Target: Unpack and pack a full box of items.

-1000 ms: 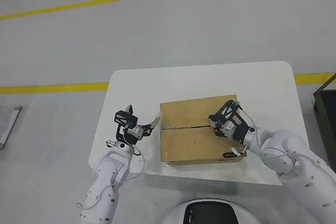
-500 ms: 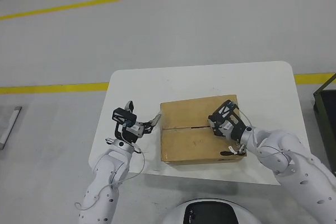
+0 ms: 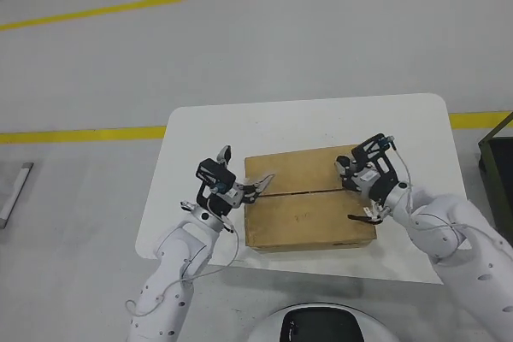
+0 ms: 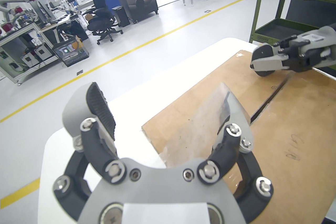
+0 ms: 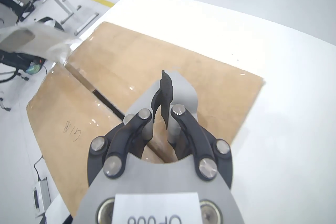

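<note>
The left gripper [image 4: 158, 93] is released, its two ribbed fingers spread wide with nothing between them. One finger hangs over the table [image 3: 325, 120] just beside the box [image 3: 299, 205]. The other is above the box's top, close to one end of the seam [image 3: 299, 194]. Whether it touches the cardboard cannot be told. A blank white label [image 4: 165, 213] sits on this wrist.

The right gripper [image 5: 166, 83] is clenched, its fingers pressed together on nothing. Its tip sits low at the opposite end of the seam. Its wrist carries a white label [image 5: 157, 206] with dark print, cut off at the edge of the view.

The box is plain brown cardboard, flat and rectangular. It lies closed on the white table, toward the edge nearest the robot. Its two top flaps meet along a narrow dark seam that runs from one gripper toward the other. A short handwritten scribble [image 5: 72, 130] in black ink marks the flap nearer the robot; it cannot be read. The closed flaps hide whatever is inside.

On the grey floor a yellow line [image 3: 77, 134] runs behind the table, and a green cart [image 3: 506, 162] stands off to the robot's right.
</note>
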Motion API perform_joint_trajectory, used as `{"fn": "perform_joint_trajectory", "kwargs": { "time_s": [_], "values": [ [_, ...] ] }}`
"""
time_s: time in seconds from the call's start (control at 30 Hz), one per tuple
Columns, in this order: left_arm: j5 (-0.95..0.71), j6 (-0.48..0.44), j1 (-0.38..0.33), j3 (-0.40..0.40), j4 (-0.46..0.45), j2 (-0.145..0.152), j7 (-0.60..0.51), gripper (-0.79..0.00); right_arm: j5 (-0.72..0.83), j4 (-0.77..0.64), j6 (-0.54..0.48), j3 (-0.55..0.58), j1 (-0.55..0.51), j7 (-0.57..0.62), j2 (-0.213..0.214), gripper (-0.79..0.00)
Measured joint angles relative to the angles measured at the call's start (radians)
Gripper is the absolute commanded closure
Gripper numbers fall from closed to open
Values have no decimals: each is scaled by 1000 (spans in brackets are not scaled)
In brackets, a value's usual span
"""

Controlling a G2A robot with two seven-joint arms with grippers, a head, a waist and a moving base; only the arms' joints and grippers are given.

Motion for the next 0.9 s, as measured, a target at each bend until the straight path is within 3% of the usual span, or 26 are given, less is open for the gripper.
{"fn": "perform_joint_trajectory", "kwargs": {
  "time_s": [0.4, 0.9],
  "values": [
    [67, -31, -85, 138, 31, -22, -13, -785, 45, -37, 43, 215, -95, -24, 18, 0],
    [87, -33, -159, 289, 63, -59, -43, -785, 97, -70, 11, 353, -207, -45, 29, 0]
  ]
}}
